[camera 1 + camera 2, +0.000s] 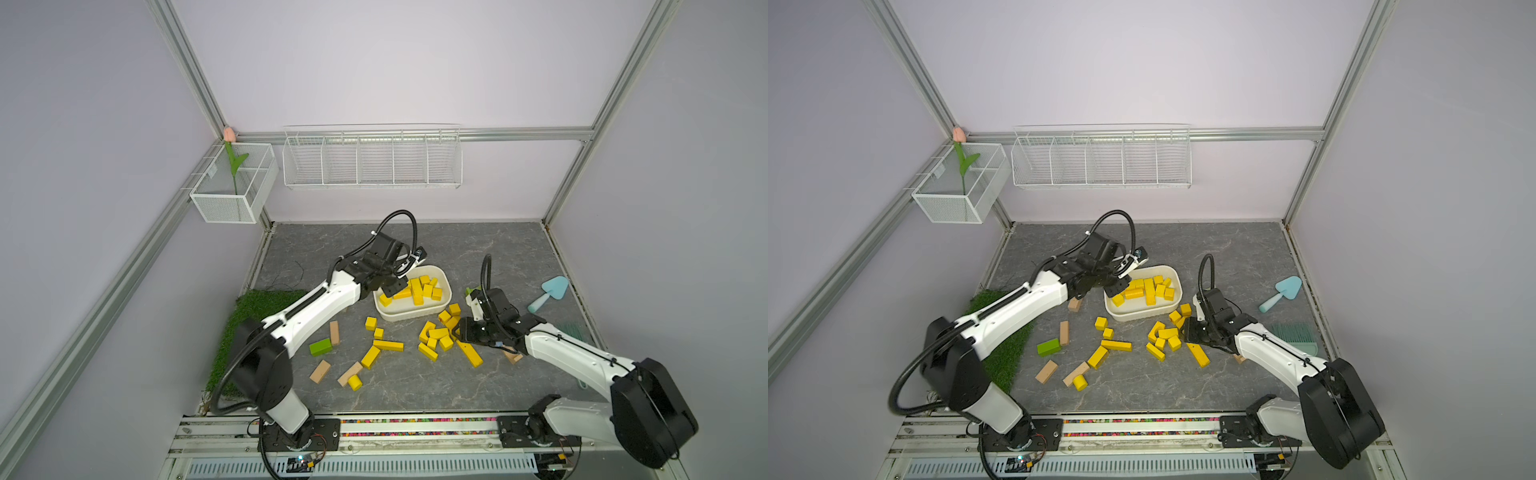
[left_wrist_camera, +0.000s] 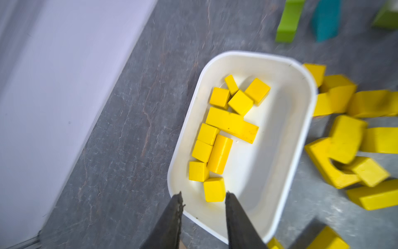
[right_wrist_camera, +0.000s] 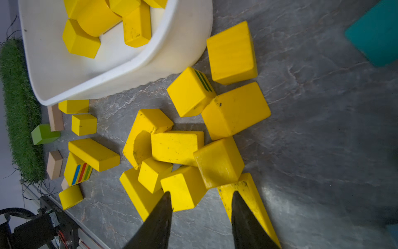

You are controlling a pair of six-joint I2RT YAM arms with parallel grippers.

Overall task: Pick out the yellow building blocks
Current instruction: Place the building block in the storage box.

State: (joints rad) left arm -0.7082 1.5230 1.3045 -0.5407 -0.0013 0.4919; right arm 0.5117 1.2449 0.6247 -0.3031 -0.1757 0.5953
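Grey marbled bench [image 1: 415, 386], lilac walls [image 1: 374, 62]; left hand [image 2: 203, 195] above white tray [image 2: 284, 120], right hand [image 3: 201, 194] above yellow building blocks [image 3: 234, 110]; both spread apart, empty.

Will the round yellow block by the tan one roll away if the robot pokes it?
Probably: the round yellow block seems to lie on its curved side. The tan block beside it might stop it one way. Smooth paint may slip.

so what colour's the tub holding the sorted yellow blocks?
The tub is white, clearest in the left wrist view.
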